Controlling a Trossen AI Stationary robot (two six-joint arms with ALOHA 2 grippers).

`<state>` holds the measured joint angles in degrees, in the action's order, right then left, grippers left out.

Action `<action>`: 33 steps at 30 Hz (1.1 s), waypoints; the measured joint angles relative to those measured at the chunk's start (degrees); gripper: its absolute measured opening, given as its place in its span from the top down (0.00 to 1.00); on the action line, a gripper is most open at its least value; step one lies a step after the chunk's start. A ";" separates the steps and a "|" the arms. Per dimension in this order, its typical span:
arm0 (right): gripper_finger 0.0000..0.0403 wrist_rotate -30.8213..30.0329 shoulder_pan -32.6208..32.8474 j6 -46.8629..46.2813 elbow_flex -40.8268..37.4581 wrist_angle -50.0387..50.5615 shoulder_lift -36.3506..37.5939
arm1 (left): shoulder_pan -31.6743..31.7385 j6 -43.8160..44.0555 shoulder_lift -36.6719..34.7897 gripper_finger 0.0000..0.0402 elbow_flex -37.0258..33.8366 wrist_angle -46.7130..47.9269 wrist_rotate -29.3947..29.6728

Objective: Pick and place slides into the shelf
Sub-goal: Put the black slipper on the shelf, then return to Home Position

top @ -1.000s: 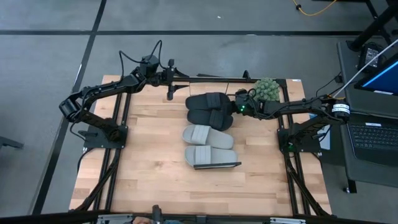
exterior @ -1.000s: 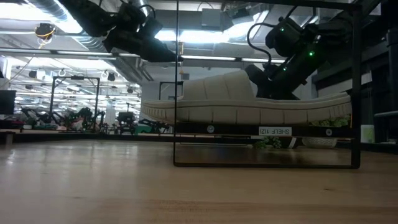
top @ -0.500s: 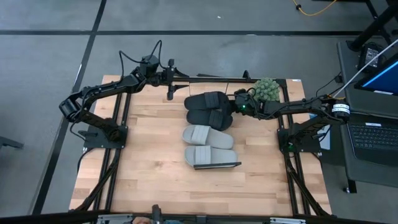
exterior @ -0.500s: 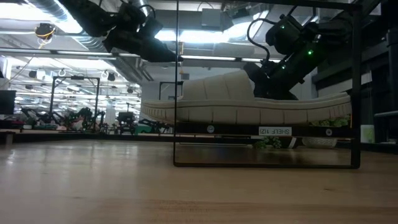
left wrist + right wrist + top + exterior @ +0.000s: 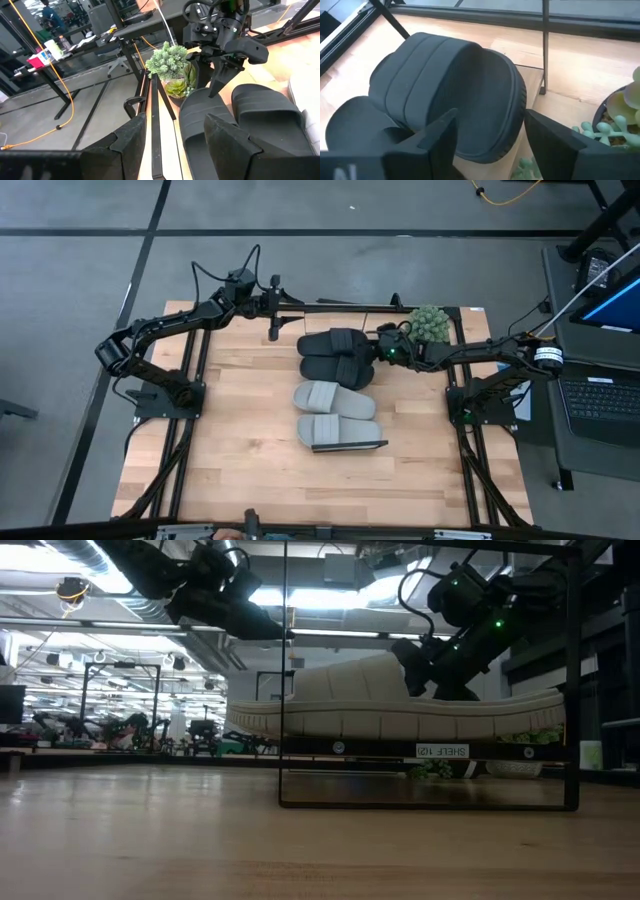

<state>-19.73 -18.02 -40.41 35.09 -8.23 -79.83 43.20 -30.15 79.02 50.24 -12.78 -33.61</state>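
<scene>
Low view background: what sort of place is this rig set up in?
Probably a robotics lab or workshop hall. Behind the table runs a row of other workbenches under ceiling lights; the high view shows a laptop beside the rig and cables on a grey floor.

Two black slides (image 5: 335, 354), ribbed straps, matte. Two light grey slides (image 5: 335, 416), ridged soles showing pale in the low view. Light wood desk (image 5: 240, 460), plank-striped, framed in black. Thin black wire shelf (image 5: 430, 802) frame. Green plant (image 5: 429, 323) at 1 o'clock, paler green in its pot. Dark arms; green lights glowing on the right one. Orange cable on grey floor.
</scene>
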 joint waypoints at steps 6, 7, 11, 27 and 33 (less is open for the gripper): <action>0.47 1.35 0.02 -2.56 2.73 6.27 0.00 | 0.02 0.00 0.02 0.53 0.00 -0.12 0.00; 0.48 1.36 0.02 -2.51 4.25 8.84 0.00 | 0.01 0.00 0.02 0.53 0.00 -0.26 0.00; 0.50 0.63 0.07 0.14 10.70 19.47 0.00 | 0.00 0.02 0.02 0.53 0.00 -0.28 0.00; 0.61 -3.17 -0.07 2.19 16.48 28.96 1.33 | 0.01 0.45 0.02 0.53 0.00 -0.26 0.00; 0.84 -3.15 -0.04 8.86 16.48 27.82 5.13 | 0.00 1.60 0.02 0.53 0.00 -0.57 0.02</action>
<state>-22.87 -18.06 -31.55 51.57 19.59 -74.70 43.20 -28.56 79.05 50.24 -13.34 -33.58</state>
